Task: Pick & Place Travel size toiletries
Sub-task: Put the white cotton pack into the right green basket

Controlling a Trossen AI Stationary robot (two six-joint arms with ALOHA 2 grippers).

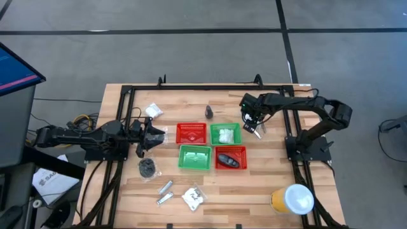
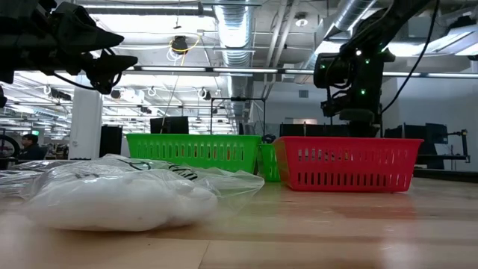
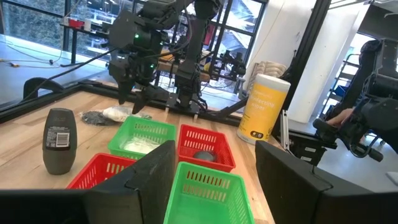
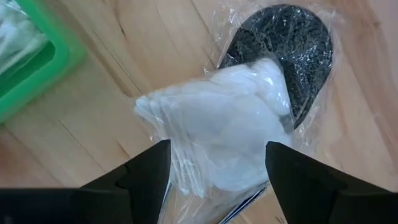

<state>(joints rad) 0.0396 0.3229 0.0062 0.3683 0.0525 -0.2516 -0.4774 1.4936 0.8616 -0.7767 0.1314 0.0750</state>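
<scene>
Right hand open over a packet, just off the green basket holding packets.

The desk (image 1: 267,181) carries four mesh baskets at its middle. The right hand (image 4: 214,165) hovers near the far right green basket (image 1: 226,134), fingers spread. Between them lies a white crinkly packet (image 4: 217,134), its long axis running away from the hand, overlapping a black oval pad (image 4: 292,43) beyond it. The left hand (image 1: 152,135) waits open by the left edge.
</scene>
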